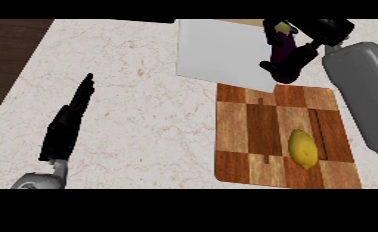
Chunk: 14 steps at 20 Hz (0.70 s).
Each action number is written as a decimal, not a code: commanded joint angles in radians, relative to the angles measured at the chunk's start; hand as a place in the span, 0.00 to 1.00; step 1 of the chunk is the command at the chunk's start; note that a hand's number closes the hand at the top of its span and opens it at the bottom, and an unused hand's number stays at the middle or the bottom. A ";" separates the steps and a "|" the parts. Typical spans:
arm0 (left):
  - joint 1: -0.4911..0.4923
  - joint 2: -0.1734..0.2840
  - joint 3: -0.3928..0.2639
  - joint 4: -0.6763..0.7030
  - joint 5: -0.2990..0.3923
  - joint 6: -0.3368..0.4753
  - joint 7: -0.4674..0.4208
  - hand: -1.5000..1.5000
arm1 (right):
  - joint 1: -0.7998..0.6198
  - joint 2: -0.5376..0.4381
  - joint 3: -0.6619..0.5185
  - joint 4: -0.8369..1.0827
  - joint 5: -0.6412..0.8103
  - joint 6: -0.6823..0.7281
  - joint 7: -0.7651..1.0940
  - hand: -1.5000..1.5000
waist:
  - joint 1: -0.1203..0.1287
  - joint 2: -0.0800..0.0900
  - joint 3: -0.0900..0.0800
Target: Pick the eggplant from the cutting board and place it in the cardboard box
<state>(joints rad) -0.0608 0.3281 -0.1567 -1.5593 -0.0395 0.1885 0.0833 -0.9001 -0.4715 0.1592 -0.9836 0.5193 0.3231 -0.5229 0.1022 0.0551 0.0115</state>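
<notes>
A dark purple eggplant [283, 53] with a yellow-green stem end hangs in my right hand [314, 38], whose black fingers curl round it. It is held above the near right corner of the box [218, 51], a pale grey-white rectangle at the counter's back. Just below lies the checkered wooden cutting board [255, 131]. My left hand [68, 121] rests open at the lower left, fingers straight and pointing up, far from both.
A yellow lemon [303, 148] lies on the board's right half. The marble counter [125, 86] spreads between my left hand and the board. A dark wooden strip [18, 46] borders the counter at the far left.
</notes>
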 commanded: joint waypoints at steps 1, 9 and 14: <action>-0.017 -0.002 -0.002 -0.006 0.007 -0.009 0.016 0.50 | -0.045 -0.062 -0.076 0.084 -0.132 0.129 -0.267 1.00 | 0.004 0.001 -0.002; -0.023 -0.002 -0.006 0.014 -0.006 -0.015 0.009 0.50 | -0.213 -0.099 -0.059 0.306 -0.167 0.243 -0.401 1.00 | 0.028 -0.009 -0.009; -0.024 -0.039 -0.030 0.037 -0.024 0.005 0.015 0.50 | -0.304 -0.038 0.008 0.396 -0.133 0.205 -0.394 1.00 | 0.013 -0.015 -0.011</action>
<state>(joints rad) -0.0847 0.3127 -0.1689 -1.5322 -0.0515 0.1822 0.0915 -1.1390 -0.5476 0.1330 -0.6706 0.3672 0.4382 -0.7919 0.1201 0.0439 0.0022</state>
